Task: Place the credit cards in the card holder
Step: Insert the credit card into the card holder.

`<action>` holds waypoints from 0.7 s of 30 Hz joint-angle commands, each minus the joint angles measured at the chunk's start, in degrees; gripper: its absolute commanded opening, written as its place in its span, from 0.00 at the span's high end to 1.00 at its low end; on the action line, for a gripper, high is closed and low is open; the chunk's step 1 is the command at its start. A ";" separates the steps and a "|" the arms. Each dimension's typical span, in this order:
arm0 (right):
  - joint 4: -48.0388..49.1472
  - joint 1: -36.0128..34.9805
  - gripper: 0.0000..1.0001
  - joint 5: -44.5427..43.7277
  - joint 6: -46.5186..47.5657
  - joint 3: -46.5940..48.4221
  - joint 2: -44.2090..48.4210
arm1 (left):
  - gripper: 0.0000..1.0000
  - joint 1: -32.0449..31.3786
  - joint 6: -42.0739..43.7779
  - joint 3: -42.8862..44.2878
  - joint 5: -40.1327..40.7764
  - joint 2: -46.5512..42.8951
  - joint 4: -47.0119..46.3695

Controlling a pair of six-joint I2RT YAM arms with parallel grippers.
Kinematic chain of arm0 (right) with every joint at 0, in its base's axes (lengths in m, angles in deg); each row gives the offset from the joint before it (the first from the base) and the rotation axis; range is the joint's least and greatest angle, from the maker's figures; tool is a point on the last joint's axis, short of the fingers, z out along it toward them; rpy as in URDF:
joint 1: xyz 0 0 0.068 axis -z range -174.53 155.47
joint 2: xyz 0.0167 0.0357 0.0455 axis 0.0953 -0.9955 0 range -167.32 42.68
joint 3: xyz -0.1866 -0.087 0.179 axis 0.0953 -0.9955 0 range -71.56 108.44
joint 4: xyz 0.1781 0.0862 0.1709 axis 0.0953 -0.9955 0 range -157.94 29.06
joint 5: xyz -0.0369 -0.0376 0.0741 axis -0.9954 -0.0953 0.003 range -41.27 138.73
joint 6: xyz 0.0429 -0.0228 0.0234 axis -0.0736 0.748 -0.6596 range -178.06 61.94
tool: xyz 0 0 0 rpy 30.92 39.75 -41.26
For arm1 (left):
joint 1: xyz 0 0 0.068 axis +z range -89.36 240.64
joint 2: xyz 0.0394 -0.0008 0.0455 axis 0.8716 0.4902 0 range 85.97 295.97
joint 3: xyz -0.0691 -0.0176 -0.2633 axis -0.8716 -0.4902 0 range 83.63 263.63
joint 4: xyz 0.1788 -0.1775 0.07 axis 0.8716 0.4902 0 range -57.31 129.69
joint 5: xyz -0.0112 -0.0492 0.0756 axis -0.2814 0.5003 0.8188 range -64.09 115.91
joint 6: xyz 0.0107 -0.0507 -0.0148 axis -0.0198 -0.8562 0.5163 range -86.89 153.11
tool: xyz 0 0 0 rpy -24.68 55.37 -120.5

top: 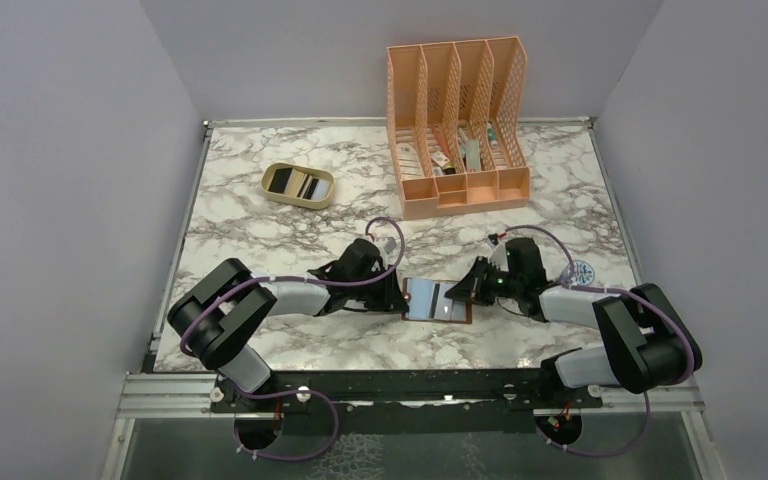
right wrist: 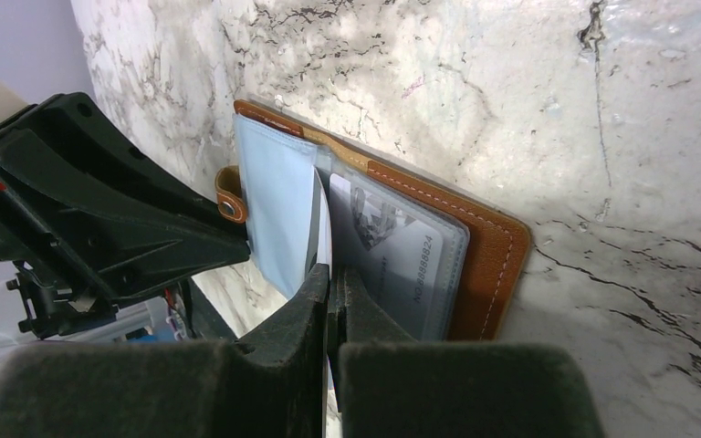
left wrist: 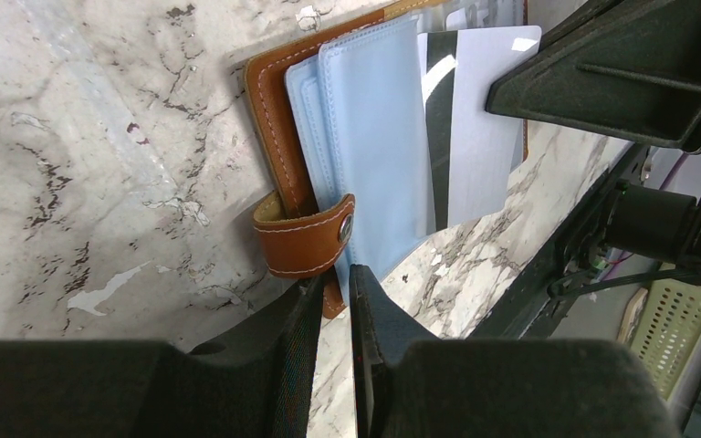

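The brown leather card holder (top: 437, 300) lies open on the marble table between both grippers. My left gripper (left wrist: 335, 274) is shut on its near edge, just below the snap tab (left wrist: 306, 242), and pins the leather cover and a pale blue pocket leaf (left wrist: 370, 137). My right gripper (right wrist: 330, 272) is shut on a white credit card (left wrist: 486, 128) with a black stripe. That card (right wrist: 325, 228) stands edge-on between the blue leaf (right wrist: 277, 205) and a clear pocket holding another card (right wrist: 400, 255). More credit cards (top: 305, 184) lie in the beige tray.
The beige oval tray (top: 270, 190) sits at the back left. A tall peach mesh organiser (top: 460, 125) stands at the back right. The two grippers (top: 403, 297) (top: 463, 292) face each other closely over the wallet. Grey walls enclose the table.
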 commanded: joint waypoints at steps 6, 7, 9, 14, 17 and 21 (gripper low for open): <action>-1.01 -0.07 0.98 3.51 3.90 1.12 -4.77 | 0.78 -1.57 1.46 -1.36 3.42 2.90 8.41; -1.12 -0.07 0.97 3.94 4.63 1.60 -5.39 | 0.78 -1.57 1.51 -1.41 3.46 2.87 8.47; -1.60 -0.09 0.95 4.00 5.41 2.34 -6.25 | 0.78 -1.56 1.63 -1.30 3.50 2.89 8.76; -7.18 -0.07 0.81 1.30 7.85 4.64 -5.67 | 0.78 -1.65 1.72 -1.25 3.51 2.85 8.96; -14.09 -0.13 0.70 -2.81 9.58 7.37 -3.44 | 0.78 -1.72 1.59 -1.20 3.56 2.27 8.97; -21.01 -0.12 0.56 -8.20 10.01 9.91 -0.11 | 0.78 -1.83 1.20 -1.59 3.93 1.51 9.02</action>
